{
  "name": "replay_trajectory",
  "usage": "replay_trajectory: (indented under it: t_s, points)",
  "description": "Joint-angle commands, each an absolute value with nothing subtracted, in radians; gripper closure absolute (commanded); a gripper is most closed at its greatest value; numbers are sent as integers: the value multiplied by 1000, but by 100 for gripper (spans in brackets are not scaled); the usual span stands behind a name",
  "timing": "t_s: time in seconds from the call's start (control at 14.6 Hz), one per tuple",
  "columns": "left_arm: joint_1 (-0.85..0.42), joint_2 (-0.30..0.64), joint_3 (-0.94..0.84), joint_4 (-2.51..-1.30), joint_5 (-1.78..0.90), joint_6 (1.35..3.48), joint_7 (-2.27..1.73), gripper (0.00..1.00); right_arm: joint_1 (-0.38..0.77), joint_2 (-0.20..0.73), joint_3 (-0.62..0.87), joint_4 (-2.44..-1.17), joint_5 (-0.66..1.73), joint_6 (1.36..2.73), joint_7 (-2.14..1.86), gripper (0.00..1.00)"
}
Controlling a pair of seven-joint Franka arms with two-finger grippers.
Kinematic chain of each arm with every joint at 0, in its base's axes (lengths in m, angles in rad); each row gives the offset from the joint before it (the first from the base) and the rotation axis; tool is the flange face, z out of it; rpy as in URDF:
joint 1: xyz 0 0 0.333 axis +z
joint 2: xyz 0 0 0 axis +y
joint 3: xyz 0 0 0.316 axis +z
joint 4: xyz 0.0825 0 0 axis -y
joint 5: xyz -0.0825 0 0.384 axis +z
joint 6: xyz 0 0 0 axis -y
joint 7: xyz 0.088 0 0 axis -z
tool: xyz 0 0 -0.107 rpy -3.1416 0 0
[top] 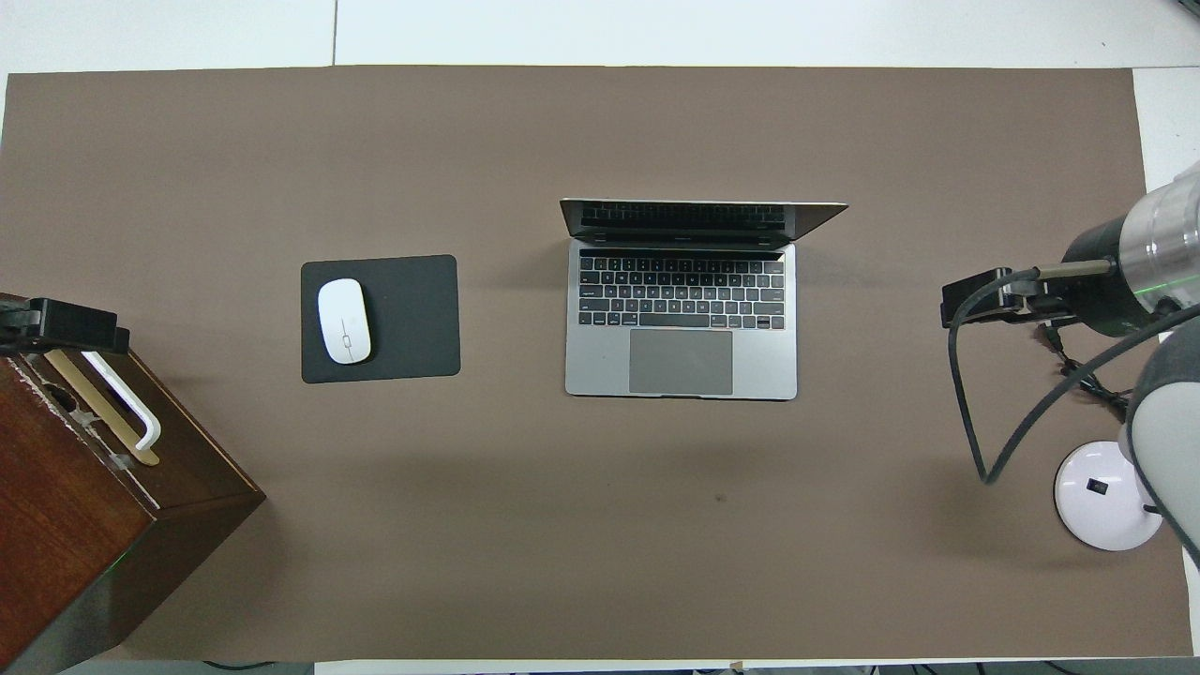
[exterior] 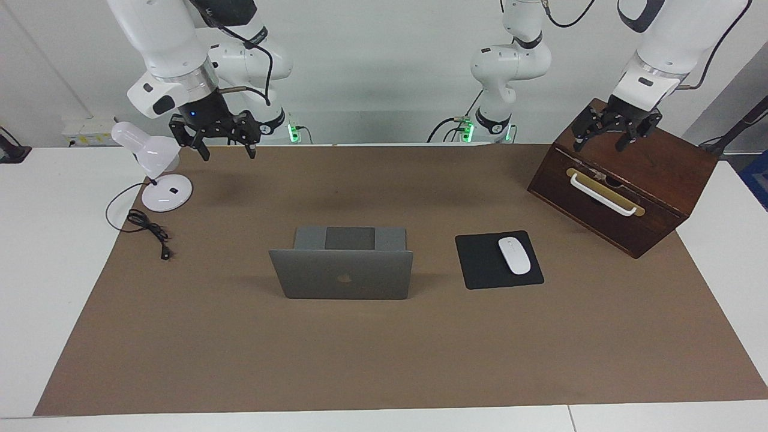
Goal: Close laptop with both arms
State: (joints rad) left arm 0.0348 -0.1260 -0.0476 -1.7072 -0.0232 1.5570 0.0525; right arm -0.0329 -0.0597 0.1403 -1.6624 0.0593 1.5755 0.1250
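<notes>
Laptop (exterior: pixel 342 273) is standing open mid-surface beside the mouse pad (exterior: pixel 483 264); closing not begun. Right hand (exterior: pixel 223 147) and left hand (exterior: pixel 606 138) are hovering fingers apart, well clear.

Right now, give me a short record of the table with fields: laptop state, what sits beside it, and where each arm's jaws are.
laptop: thin silver-grey metal laptop, lid up, mid-table
beside it: white oval mouse on black square mouse pad, toward the left arm's end
left gripper: jaws open, over the dark wooden box
right gripper: jaws open, in the air beside the white desk lamp
contact: neither gripper touches the laptop
</notes>
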Motion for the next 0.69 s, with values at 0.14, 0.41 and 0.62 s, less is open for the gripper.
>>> replay_trajectory:
  t_s: [0.14, 0.41, 0.62]
  points:
    - [35, -118, -48, -1689, -26, 1560, 38, 0, -43, -44, 135, -1643, 46, 1549, 100, 0]
    - [38, -118, -46, -1689, -26, 1559, 38, 0, -43, -44, 135, -1644, 48, 1554, 100, 0]
    - [37, -118, -46, -1689, -25, 1563, 40, 0, -43, -44, 133, -1644, 54, 1565, 98, 0]
